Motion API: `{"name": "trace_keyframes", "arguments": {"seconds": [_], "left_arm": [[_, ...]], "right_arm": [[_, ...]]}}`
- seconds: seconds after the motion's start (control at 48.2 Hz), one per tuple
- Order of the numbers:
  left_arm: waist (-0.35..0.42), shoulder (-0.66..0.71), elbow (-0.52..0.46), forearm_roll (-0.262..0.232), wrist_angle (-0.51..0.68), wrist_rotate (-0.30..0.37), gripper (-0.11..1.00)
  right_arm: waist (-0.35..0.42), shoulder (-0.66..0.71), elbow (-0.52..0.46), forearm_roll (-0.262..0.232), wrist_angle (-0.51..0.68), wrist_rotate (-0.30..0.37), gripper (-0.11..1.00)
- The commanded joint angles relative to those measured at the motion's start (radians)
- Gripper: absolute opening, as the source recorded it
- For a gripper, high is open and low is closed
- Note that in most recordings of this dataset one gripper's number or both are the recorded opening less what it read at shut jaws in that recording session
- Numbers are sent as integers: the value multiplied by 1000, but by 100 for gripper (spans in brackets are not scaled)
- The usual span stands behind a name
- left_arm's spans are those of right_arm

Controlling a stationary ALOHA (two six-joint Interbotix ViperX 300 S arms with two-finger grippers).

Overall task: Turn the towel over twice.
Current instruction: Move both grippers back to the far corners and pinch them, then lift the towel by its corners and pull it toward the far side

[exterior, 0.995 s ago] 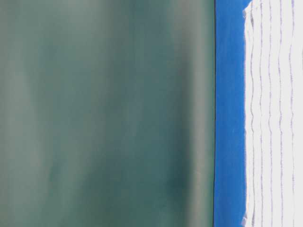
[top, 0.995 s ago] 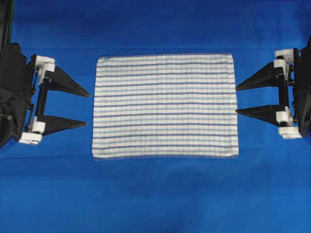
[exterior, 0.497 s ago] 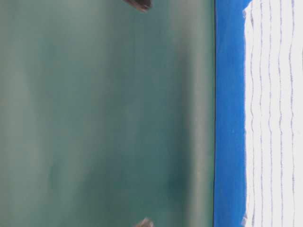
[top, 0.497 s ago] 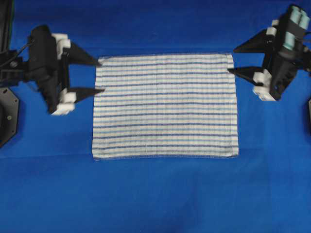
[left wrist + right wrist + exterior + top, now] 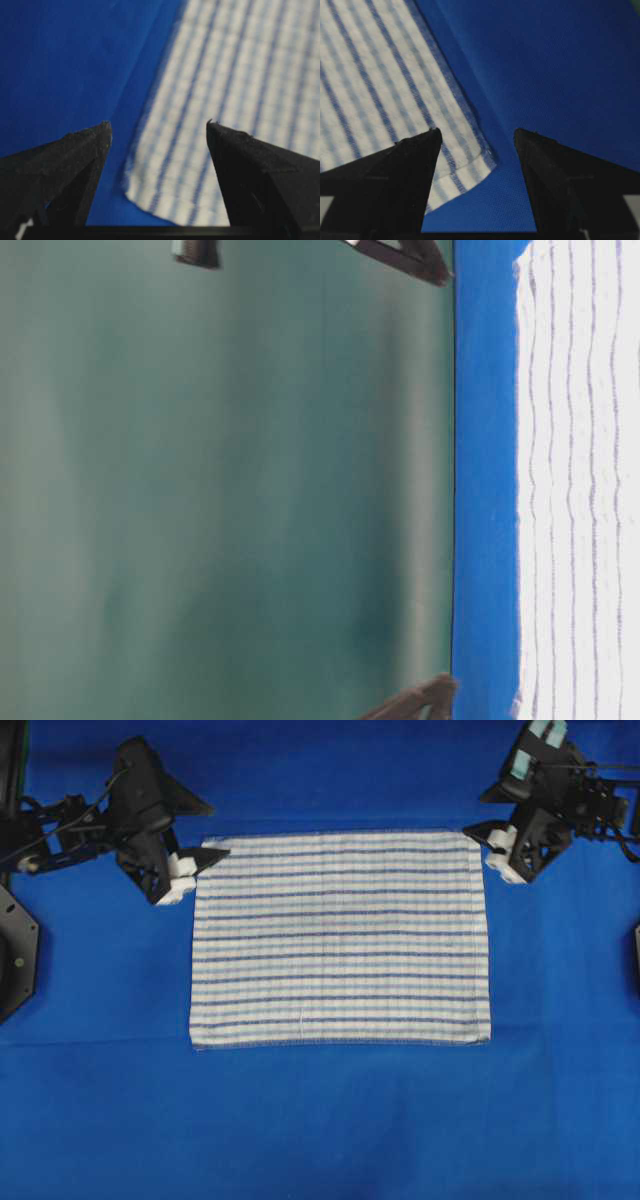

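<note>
The towel (image 5: 340, 938), white with thin dark-blue stripes, lies flat and spread out on the blue table covering (image 5: 320, 1120). My left gripper (image 5: 218, 828) stands open over the towel's far left corner. In the left wrist view that corner (image 5: 165, 180) lies between the spread fingers of the left gripper (image 5: 158, 124), with nothing gripped. My right gripper (image 5: 474, 812) stands open at the far right corner. The right wrist view shows the right gripper (image 5: 477, 131) straddling the hemmed corner (image 5: 480, 160), one finger over cloth, the other over bare blue.
A dark arm base (image 5: 15, 960) sits at the left edge of the table. The table-level view has a green backdrop (image 5: 220, 480), the blue covering's edge (image 5: 485, 480), the towel (image 5: 580, 480) and dark fingertips (image 5: 405, 255) coming in at both ends.
Both grippers have moved from the towel's short sides to its two far corners and tipped downward. Their jaws have stayed open. The towel has not moved.
</note>
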Motion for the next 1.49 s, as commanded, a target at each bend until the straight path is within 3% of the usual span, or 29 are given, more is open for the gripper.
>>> {"name": "trace_keyframes", "arguments": {"seconds": [0.0, 0.332, 0.56, 0.642, 0.829, 0.891, 1.264, 1.472], "left_arm": [[18, 43, -11, 2, -41, 11, 72], [58, 206, -25, 2, -115, 25, 72], [86, 268, -26, -2, -101, 29, 67], [92, 276, -28, -3, -91, 29, 54], [92, 276, -26, -3, -44, 28, 11], [92, 273, -28, -2, -29, 29, 2], [135, 138, -72, -2, 52, 32, 2], [192, 32, -141, -3, 152, 109, 2]], "right_arm": [[-21, 43, -14, -11, -51, -2, 64], [-52, 210, -26, -20, -130, -8, 64], [-55, 221, -28, -21, -130, -11, 62], [-54, 221, -26, -31, -127, -14, 55], [-55, 219, -21, -34, -118, -14, 7], [-54, 216, -21, -35, -118, -14, 4], [-109, 123, -41, -34, -66, -14, 4], [-187, 23, -77, -67, -23, -20, 4]]}}
